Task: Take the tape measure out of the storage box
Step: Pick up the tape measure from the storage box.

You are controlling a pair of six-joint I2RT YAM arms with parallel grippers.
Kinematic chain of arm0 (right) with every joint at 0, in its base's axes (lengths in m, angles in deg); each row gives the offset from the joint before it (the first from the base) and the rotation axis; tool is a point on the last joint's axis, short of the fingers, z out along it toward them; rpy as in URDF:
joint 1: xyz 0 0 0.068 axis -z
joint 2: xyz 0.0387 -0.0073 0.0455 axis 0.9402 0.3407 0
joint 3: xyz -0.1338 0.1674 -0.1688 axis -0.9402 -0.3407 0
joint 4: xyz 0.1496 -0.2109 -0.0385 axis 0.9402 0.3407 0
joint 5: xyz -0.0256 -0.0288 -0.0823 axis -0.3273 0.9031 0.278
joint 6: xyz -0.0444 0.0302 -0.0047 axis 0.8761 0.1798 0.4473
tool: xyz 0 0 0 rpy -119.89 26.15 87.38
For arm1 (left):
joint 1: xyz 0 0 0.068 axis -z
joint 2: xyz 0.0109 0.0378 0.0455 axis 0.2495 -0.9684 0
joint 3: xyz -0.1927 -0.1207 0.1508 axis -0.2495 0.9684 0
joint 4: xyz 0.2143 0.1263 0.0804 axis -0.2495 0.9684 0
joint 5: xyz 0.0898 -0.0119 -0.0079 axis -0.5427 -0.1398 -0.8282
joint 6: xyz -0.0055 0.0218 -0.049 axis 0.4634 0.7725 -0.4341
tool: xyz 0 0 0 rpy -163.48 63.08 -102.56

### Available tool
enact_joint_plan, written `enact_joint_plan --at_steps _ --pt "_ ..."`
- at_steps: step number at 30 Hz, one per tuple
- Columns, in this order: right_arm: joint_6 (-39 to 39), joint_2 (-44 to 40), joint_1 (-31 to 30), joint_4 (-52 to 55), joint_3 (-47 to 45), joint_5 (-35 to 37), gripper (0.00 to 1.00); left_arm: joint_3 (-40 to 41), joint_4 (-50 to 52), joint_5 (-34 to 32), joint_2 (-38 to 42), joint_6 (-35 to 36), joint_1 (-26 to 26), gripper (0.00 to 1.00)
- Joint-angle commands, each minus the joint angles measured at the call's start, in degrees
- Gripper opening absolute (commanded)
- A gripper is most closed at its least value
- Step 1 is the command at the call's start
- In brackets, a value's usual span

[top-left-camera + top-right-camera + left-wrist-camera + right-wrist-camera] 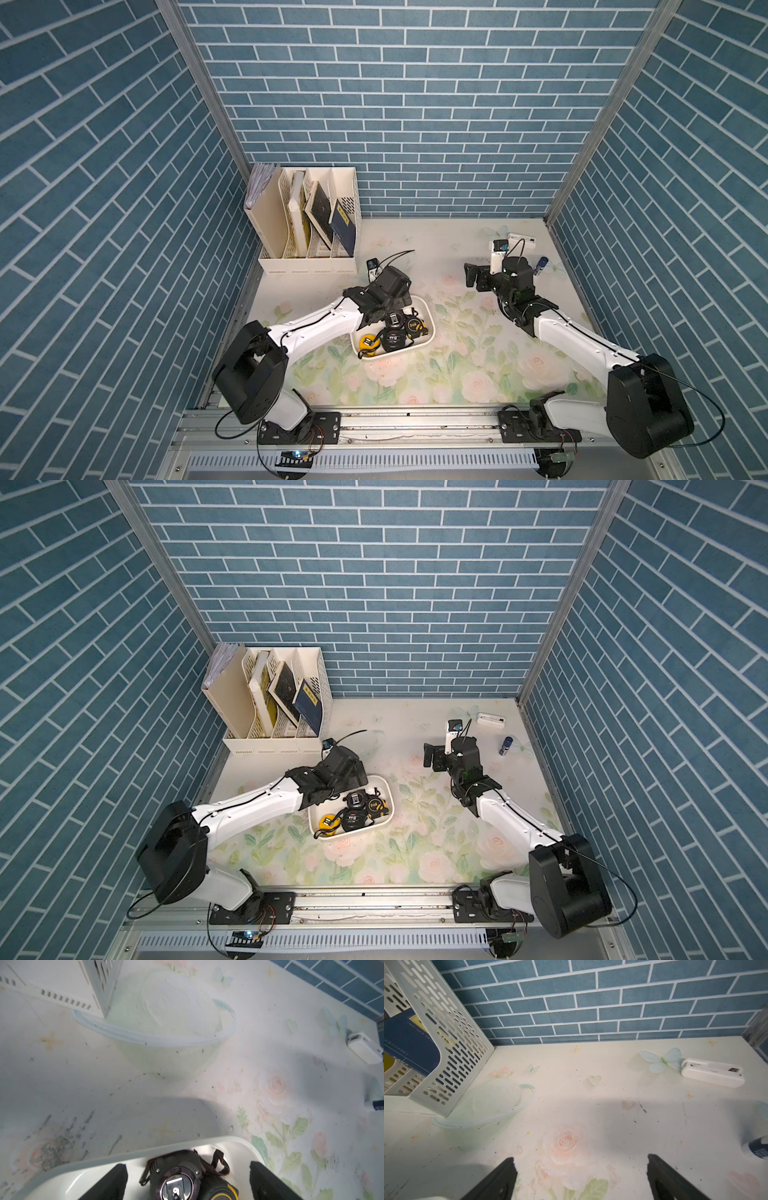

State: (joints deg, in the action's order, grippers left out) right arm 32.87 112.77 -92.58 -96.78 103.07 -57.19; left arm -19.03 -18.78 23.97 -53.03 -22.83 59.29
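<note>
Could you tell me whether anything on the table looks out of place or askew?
The books in the file rack lean crookedly rather than standing straight, and dark smudges soil the table.

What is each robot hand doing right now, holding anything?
Left gripper: open, fingers either side of a black tape measure in the storage box, not gripping it.
Right gripper: open, empty.

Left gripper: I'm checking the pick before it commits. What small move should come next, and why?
Probably ease down a little and close on the black tape measure. In the left wrist view the left gripper stands open over the storage box, with its jaws apart on either side of that tape measure and a gap showing at each side. Nothing is held yet.
</note>
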Motion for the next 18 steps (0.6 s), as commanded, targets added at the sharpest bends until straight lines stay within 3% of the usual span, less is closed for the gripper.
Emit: enact_joint_plan --at_steps 1,18 --pt "-0.4 -2.0 -0.3 3.5 0.9 4.5 1.00 -1.4 3.5 -1.4 -2.0 -5.8 1.0 0.96" --pt "1.4 -4.6 -0.4 3.4 -1.6 6.4 1.00 -2.8 7.2 0.9 -9.2 -8.8 3.9 0.98"
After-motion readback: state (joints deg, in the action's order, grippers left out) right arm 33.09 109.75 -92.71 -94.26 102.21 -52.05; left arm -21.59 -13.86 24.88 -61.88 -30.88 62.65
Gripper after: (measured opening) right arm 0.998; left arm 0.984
